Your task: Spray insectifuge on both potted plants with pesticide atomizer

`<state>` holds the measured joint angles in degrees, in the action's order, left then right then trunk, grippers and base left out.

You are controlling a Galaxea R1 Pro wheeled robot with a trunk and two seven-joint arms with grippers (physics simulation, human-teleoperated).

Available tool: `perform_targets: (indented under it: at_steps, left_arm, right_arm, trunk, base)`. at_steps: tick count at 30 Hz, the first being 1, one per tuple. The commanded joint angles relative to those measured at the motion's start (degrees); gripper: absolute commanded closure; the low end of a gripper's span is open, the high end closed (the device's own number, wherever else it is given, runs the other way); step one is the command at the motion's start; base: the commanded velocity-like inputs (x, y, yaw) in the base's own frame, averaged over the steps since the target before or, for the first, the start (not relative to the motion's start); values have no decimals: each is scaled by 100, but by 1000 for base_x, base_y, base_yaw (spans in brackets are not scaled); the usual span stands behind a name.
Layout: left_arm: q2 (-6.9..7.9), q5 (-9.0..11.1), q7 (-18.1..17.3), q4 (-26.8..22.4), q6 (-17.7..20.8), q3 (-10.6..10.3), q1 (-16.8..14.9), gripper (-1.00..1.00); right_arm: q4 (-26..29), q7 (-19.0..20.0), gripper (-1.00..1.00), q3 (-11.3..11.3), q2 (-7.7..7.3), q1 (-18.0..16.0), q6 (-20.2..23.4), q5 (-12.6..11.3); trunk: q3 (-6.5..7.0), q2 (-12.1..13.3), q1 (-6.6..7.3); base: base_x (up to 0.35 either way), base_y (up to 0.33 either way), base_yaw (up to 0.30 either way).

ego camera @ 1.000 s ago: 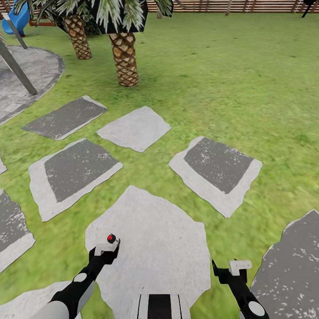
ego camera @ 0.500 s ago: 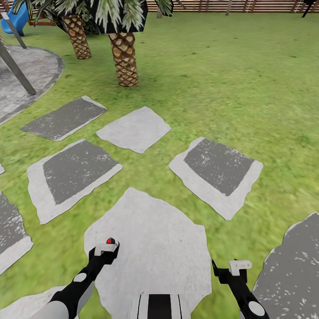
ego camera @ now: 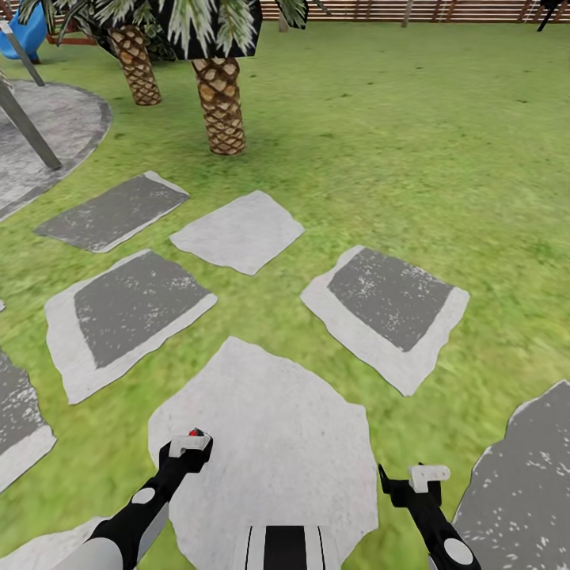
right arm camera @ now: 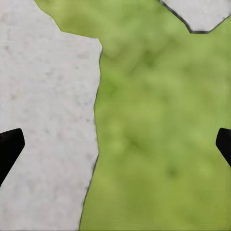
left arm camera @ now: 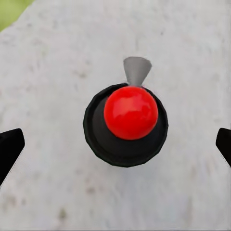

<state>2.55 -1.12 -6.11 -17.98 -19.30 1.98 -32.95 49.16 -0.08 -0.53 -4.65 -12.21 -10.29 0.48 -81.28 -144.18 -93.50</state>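
Below the left gripper's (left arm camera: pixel 115 144) spread fingers (left arm camera: pixel 9 149) stands the atomizer (left arm camera: pixel 126 124).

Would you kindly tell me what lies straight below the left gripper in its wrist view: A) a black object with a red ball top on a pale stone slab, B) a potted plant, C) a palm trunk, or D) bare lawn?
A: the left wrist view shows a black object with a red ball top standing on the pale stone slab, between the open jaws of the left gripper.

The green grass lawn (ego camera: pixel 443 142) has flat grey stone slabs (ego camera: pixel 237 231) lying on it. A small black bottle with a round red top (left arm camera: pixel 126 125) stands on the big pale slab (ego camera: pixel 277 443).
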Motion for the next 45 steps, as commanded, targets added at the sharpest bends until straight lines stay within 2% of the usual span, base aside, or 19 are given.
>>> perform_targets:
  at_steps: [1,11,16,45]
  left_arm:
    - [-1,-11,-30,5,-18,22,-2,-100]
    - [-1,-11,-38,5,-21,13,-1,-100]
    - [-1,-11,-39,4,-21,13,-2,-100]
    - [-1,-11,-39,5,-21,13,-1,-100]
  right_arm:
    - [-3,-1,-100,-1,1,-1,-16,5]
    - [-3,-1,-100,-4,1,-2,-16,5]
    - [-5,-1,-100,-3,-1,-2,-16,5]
    - [-11,-1,-100,-4,-1,-2,-16,5]
  trunk:
    - [-3,-1,0]
    - [-3,-1,0]
    - [-114,-8,-13]
    - [-114,-8,-13]
  base:
    - [59,0,0]
    - [7,0,0]
    - [0,0,0]
    - [18,0,0]
